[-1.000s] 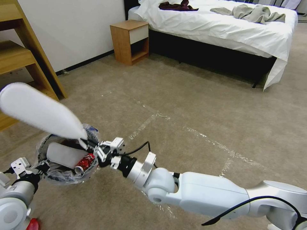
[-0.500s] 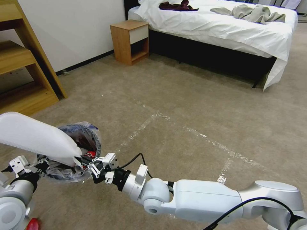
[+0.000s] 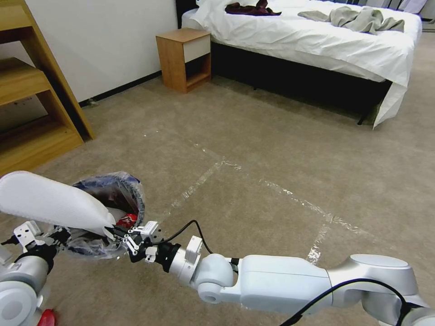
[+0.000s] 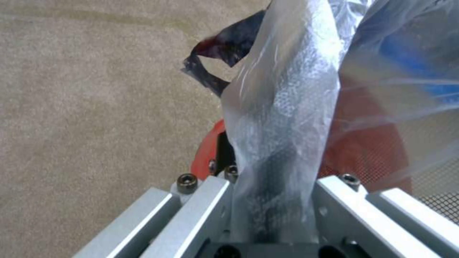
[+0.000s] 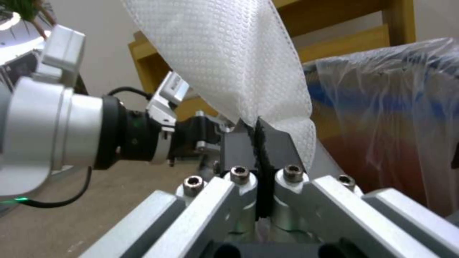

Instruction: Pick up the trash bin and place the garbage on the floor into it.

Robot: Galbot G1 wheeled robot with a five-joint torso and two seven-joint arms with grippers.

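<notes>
At the lower left of the head view the left tool (image 3: 54, 237) is closed on the rim of the trash bin (image 3: 115, 194), with the plastic liner (image 4: 282, 118) pinched between its jaws. The bin hangs above the carpet floor (image 3: 272, 149), tilted. Over its mouth lies a white slipper (image 3: 50, 201), and a red can (image 3: 127, 220) shows inside. Just to the right, the right tool (image 3: 113, 231) grips the slipper's end tightly. A bed (image 3: 317, 36) stands at the upper right.
</notes>
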